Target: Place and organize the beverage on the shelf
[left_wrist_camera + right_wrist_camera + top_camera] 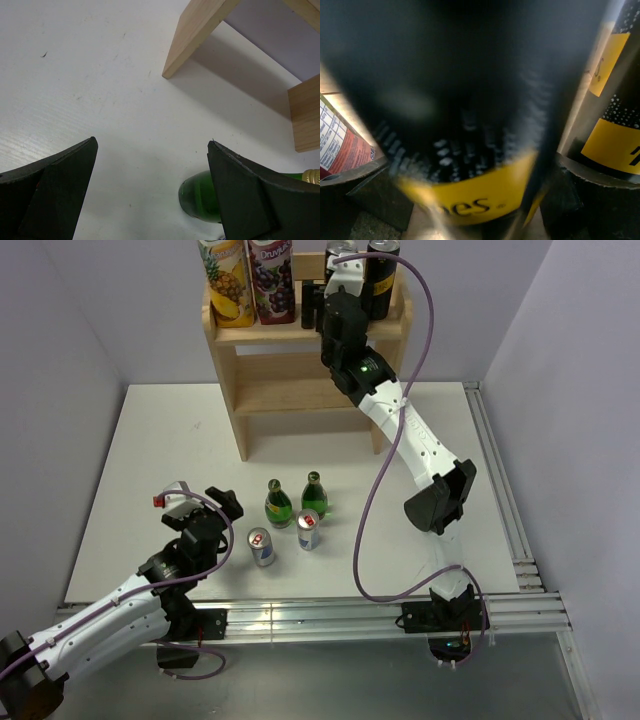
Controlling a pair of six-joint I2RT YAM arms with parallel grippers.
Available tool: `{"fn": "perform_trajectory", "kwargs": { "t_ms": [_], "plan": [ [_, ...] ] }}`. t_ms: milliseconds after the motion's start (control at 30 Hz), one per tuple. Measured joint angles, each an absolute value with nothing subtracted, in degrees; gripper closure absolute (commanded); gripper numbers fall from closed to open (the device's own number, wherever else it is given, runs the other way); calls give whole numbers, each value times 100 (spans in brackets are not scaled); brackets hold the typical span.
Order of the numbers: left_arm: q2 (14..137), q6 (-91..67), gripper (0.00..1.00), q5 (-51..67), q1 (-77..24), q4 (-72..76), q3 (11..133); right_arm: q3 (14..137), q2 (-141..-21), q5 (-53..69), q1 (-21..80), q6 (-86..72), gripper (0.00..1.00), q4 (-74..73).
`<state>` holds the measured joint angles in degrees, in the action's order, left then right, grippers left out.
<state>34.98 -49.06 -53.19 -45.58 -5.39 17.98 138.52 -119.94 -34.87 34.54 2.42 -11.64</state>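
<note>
The wooden shelf (300, 395) stands at the back of the table; its side panel foot shows in the left wrist view (195, 35). My right gripper (335, 280) is up at the top tier, open around a black can with a yellow label (470, 200), whose base is at the board. A second black can (382, 275) stands right beside it (615, 125). My left gripper (225, 518) is open and empty low over the table (152, 141). A green bottle (200, 197) stands just by its right finger. Two green bottles (277, 503) (315, 493) and two small silver cans (261, 546) (308, 529) stand on the table.
Two juice cartons (228, 280) (272, 280) stand on the left of the top tier; one carton's red label shows at the left of the right wrist view (340, 145). A purple cable (365, 510) loops from the right arm. Metal rails (500, 500) edge the table.
</note>
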Motion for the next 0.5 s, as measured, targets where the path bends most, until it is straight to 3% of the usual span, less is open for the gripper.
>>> {"fn": "perform_trajectory", "kwargs": {
  "t_ms": [500],
  "plan": [
    [3511,-4906,1,-5321,-4556,-539,1798,13146,-11616,-3452,3446,154,9,-685]
  ]
}}
